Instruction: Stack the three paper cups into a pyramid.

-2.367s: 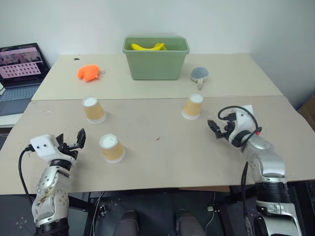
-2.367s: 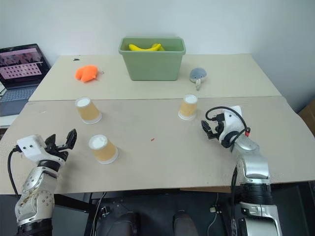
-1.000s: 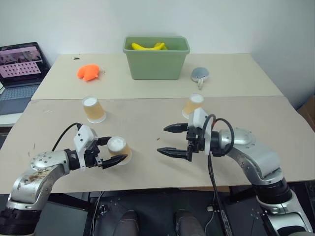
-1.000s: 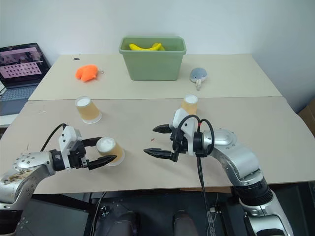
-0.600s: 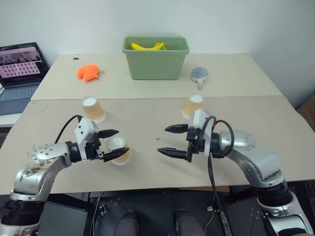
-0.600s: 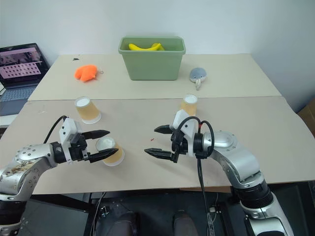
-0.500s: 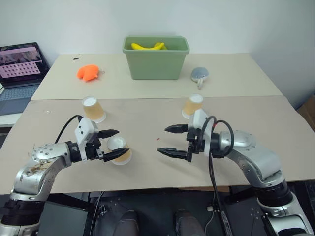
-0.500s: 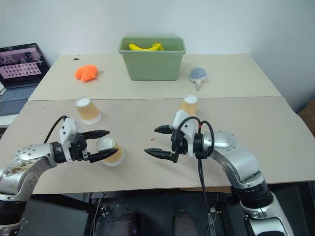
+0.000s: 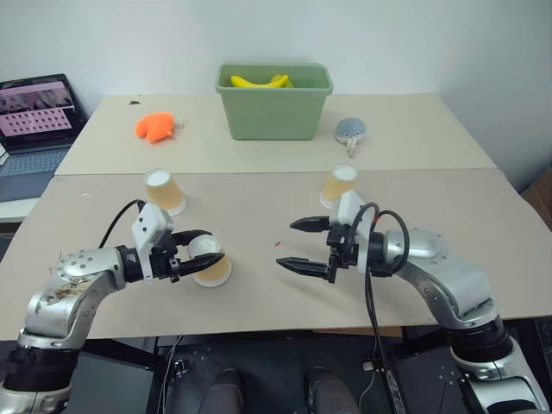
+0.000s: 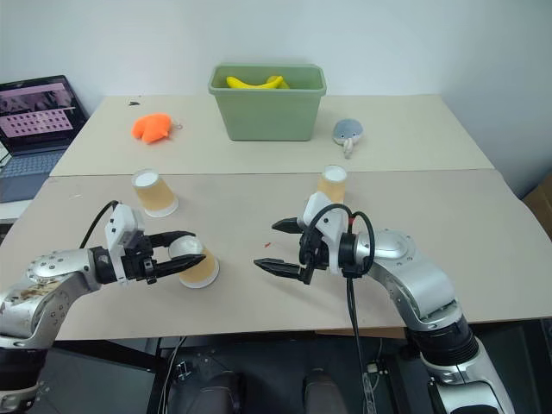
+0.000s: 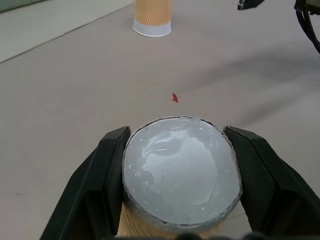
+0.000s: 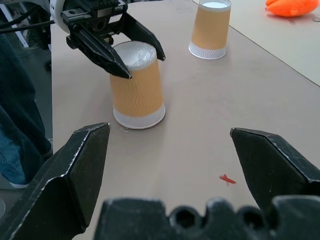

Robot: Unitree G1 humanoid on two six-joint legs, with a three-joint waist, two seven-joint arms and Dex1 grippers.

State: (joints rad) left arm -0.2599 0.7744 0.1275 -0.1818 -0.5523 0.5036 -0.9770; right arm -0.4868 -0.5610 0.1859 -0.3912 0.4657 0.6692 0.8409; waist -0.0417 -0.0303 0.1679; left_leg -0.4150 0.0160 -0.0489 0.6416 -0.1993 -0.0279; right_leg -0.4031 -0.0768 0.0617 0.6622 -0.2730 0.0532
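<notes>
— Fingers first: what are they doing?
— Black fingers of the left gripper point(image 9: 197, 257) are clamped on the nearest paper cup point(image 9: 210, 264), one on each side just under its white top. In the left wrist view both fingers point(image 11: 107, 165) press against that cup point(image 11: 180, 170).

— Is the cup off the table?
— Hard to say. It stands upside down and looks slightly tilted, its wide rim at or just above the near table point(image 9: 259, 302).

— And the other arm?
— The right gripper point(image 9: 300, 244) hangs to the right of that cup, pointing left towards it, fingers spread wide apart with nothing between them. A small red speck point(image 9: 277, 244) lies on the table just beside its fingertips.

— Where are the other two cups?
— Both upside down, farther back on the near table. The left cup point(image 9: 164, 191) stands beyond the left gripper; the right cup point(image 9: 339, 185) stands beyond the right gripper, partly behind its white housing. All three are well apart, none on another.

— What is on the far table?
— On the far table point(image 9: 414, 138) an orange toy point(image 9: 155, 128) lies at the left, a green bin point(image 9: 273, 101) with a banana point(image 9: 254, 83) inside sits in the middle, and a small grey object point(image 9: 350, 130) lies to the right of the bin. A laptop point(image 9: 34, 121) with its screen lit is open at the far left, off the tables
</notes>
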